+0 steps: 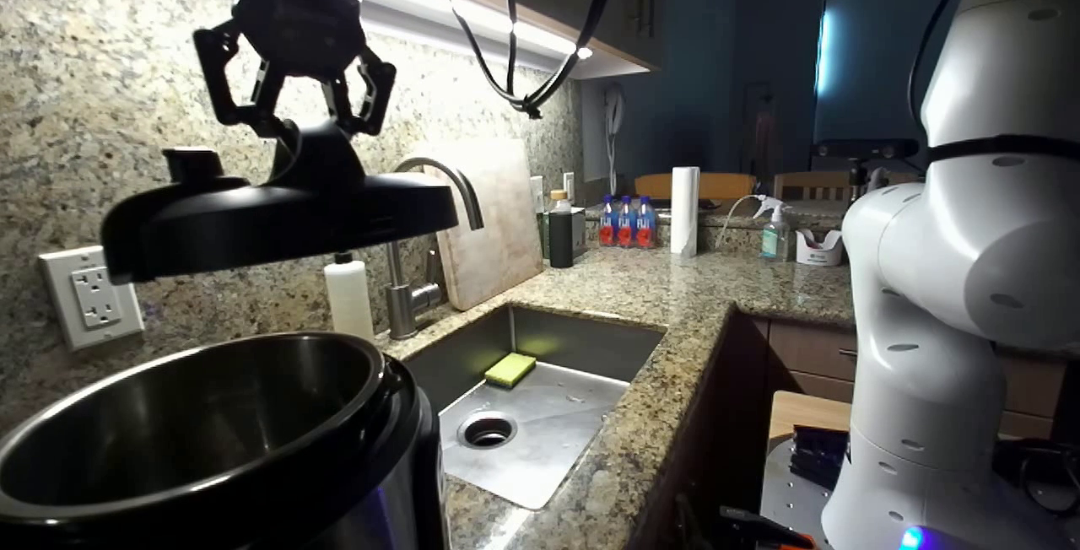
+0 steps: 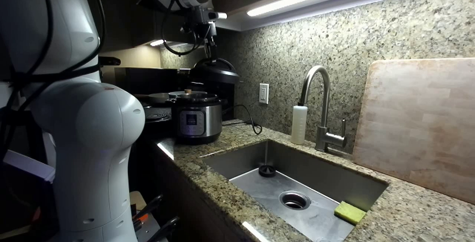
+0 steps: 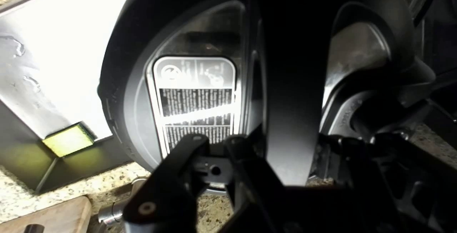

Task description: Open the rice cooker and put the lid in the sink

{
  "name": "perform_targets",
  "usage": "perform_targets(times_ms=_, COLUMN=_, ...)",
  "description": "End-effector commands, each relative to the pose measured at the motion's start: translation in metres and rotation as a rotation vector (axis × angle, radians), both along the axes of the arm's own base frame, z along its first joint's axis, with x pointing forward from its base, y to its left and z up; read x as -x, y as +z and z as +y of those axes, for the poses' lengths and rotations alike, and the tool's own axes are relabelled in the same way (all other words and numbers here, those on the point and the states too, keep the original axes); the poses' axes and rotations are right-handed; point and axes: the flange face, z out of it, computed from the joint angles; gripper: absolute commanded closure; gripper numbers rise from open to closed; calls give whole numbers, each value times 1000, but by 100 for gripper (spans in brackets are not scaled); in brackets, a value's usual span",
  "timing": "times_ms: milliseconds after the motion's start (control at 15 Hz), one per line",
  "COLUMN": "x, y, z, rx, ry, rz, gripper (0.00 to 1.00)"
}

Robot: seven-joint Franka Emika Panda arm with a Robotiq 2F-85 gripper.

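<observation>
The black domed lid [image 1: 287, 225] hangs in the air above the open rice cooker [image 1: 371, 482], slightly tilted. It also shows in an exterior view [image 2: 219, 74] and fills much of the wrist view [image 3: 142, 52]. My gripper [image 1: 308, 121] is shut on the lid's top handle [image 3: 292, 118], with one finger on each side of it. The gripper also shows in an exterior view [image 2: 211, 57]. The cooker [image 2: 198, 125] stands on the counter beside the sink, with its steel inner pot inside. The steel sink [image 2: 259, 193] shows its basin and round drain; it also shows in an exterior view [image 1: 557, 432].
A yellow-green sponge [image 1: 510, 369] and a black stopper [image 2: 267, 170] lie in the sink. The curved faucet [image 2: 324, 104] and a white bottle [image 2: 299, 123] stand behind it. A cutting board [image 1: 489, 221] leans on the wall. A dark cupboard hangs above.
</observation>
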Motion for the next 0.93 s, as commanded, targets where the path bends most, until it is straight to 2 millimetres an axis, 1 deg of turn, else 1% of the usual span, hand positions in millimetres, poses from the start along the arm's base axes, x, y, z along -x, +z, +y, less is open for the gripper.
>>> perform_targets(times_ms=0, x=6, y=7, z=-28, rx=-18, ry=-66, rz=-30, gripper=92)
perform_targets(times_ms=267, x=-1, y=-6, z=-52, rx=-15, ry=-125, rz=-12, gripper=92)
perform_targets(times_ms=467, x=-4, y=-11, z=-70, rx=-16, ry=-172, rz=-1, gripper=92)
perform_targets(times_ms=667, x=-1, y=-16, z=-85, rx=-20, ry=-216, rz=-4, gripper=92)
perform_targets(times_ms=867, x=3, y=-27, z=-99, rx=-24, ry=-254, rz=7, gripper=92)
